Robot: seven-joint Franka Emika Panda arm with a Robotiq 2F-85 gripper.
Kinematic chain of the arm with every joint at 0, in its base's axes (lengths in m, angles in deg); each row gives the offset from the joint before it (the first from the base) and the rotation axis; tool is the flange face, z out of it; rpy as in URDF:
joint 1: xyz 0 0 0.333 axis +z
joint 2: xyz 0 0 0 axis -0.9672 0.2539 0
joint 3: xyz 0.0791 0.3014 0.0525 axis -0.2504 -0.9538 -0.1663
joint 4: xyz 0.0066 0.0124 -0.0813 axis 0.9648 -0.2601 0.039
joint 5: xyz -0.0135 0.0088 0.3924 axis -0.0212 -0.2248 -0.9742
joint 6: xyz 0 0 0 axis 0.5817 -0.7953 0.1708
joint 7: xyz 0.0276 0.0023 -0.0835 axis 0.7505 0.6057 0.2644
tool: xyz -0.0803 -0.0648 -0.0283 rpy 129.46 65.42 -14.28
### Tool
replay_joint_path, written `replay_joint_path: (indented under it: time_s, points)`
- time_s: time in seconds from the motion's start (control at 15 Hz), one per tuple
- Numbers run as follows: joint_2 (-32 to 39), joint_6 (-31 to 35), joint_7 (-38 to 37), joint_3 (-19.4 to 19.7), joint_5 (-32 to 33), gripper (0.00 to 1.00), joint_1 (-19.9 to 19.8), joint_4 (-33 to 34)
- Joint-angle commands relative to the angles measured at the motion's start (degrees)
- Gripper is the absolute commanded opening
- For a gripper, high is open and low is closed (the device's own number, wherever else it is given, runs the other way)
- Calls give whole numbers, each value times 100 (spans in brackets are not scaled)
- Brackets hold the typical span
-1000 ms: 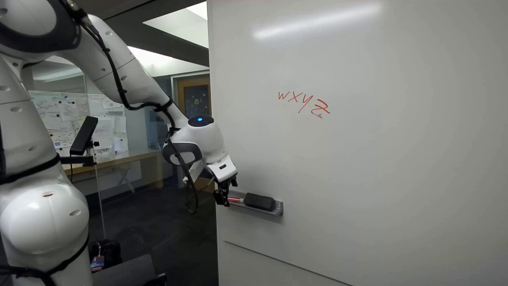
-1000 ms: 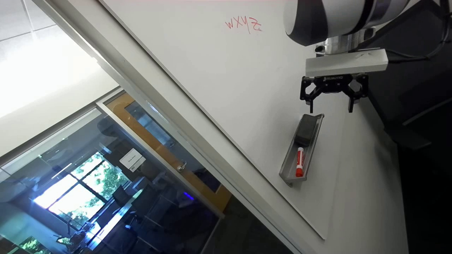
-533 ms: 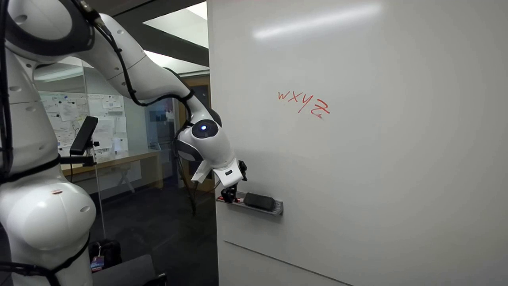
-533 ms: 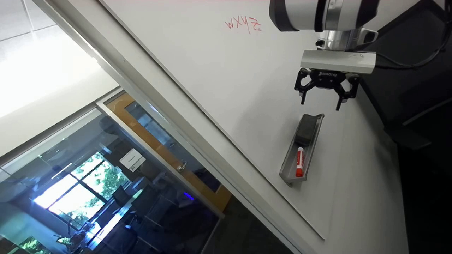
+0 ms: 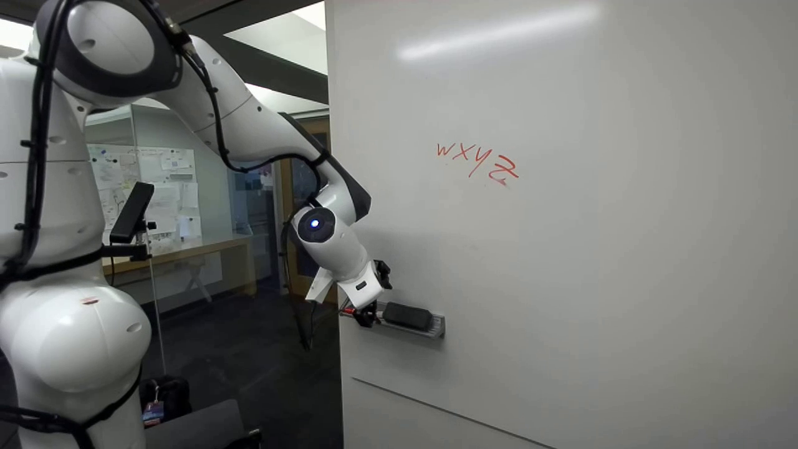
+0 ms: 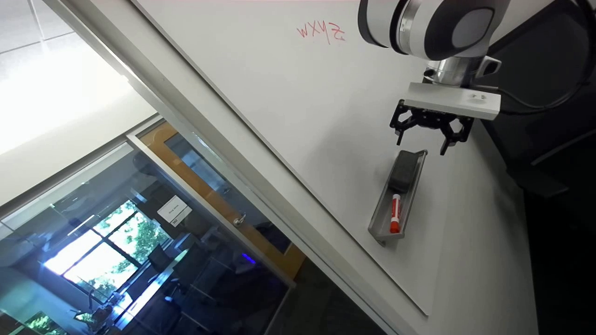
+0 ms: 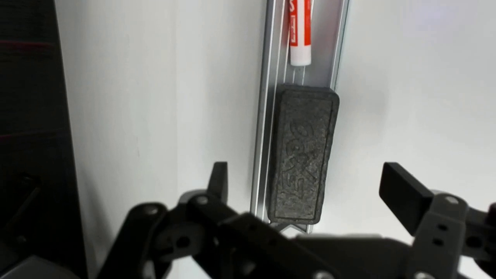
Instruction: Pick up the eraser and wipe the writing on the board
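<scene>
The dark eraser (image 7: pixel 304 155) lies in the grey ledge (image 6: pixel 384 216) on the white board (image 5: pixel 592 249). It shows in both exterior views (image 5: pixel 407 316) (image 6: pixel 403 170). The red writing "wxyz" is on the board above the ledge in both exterior views (image 5: pixel 480 161) (image 6: pixel 321 31). My gripper (image 6: pixel 421 148) is open and empty, just above the eraser's end and apart from it. In the wrist view the gripper (image 7: pixel 304 170) has one finger on each side of the eraser's lower part, with gaps. In an exterior view the gripper (image 5: pixel 381 299) hides part of the ledge.
A red marker (image 6: pixel 395 214) lies in the ledge, in line with the eraser; its white end (image 7: pixel 300 56) is close to it. The board's edge is left of the ledge in an exterior view. A black device on a stand (image 5: pixel 132 212) is behind the arm.
The arm has moved toward the board, and the gripper has tilted and settled closer over the ledge. The fingers stay open. The eraser, marker and writing have not moved.
</scene>
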Motion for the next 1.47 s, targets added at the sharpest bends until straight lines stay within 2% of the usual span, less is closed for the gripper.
replay_joint_path:
  time_s: [0.0,0.2,0.6,1.2,1.4]
  points:
    - [3,0,-7,-1,13,100,0,0]
    - [-12,0,-7,4,18,100,-1,0]
    - [351,563,-79,-166,-428,100,100,354]
    - [963,1083,259,-191,-1091,100,165,1176]
    - [1210,1087,225,-172,-1057,95,171,1388]
